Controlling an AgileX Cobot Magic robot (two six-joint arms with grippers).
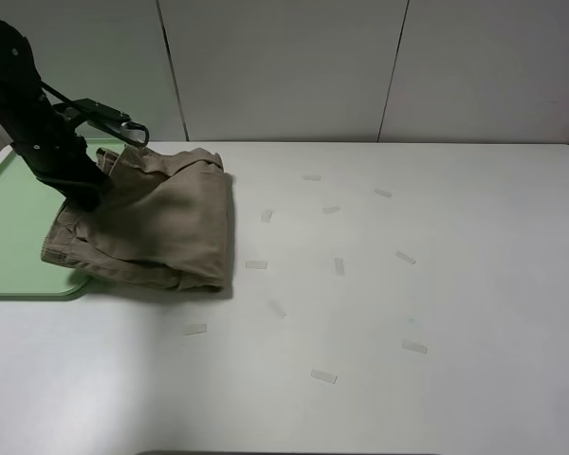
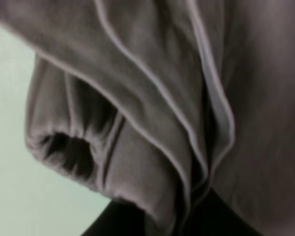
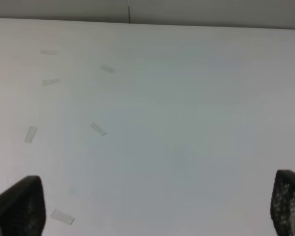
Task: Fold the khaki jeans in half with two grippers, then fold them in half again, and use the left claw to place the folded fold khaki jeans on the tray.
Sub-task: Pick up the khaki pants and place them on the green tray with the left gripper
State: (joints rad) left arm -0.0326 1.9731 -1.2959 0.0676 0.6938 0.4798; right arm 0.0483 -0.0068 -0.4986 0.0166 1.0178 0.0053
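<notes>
The khaki jeans [image 1: 161, 227] lie folded into a thick bundle at the table's left, their left edge overlapping the light-green tray [image 1: 19, 218]. My left gripper [image 1: 88, 192] comes down from the upper left onto the bundle's left side and is shut on the cloth. Close up in the left wrist view, the folds and gathered waistband of the jeans [image 2: 152, 98] fill the picture, pinched where the dark left gripper [image 2: 194, 219] meets them, with the tray [image 2: 10, 147] pale green behind. My right gripper [image 3: 155, 206] stands open over bare table, holding nothing; the exterior view does not show it.
Several small pale tape strips [image 1: 256, 264] are scattered over the white table [image 1: 436, 284] to the right of the jeans. A white panelled wall [image 1: 284, 66] runs along the table's far edge. The tray reaches the table's left edge.
</notes>
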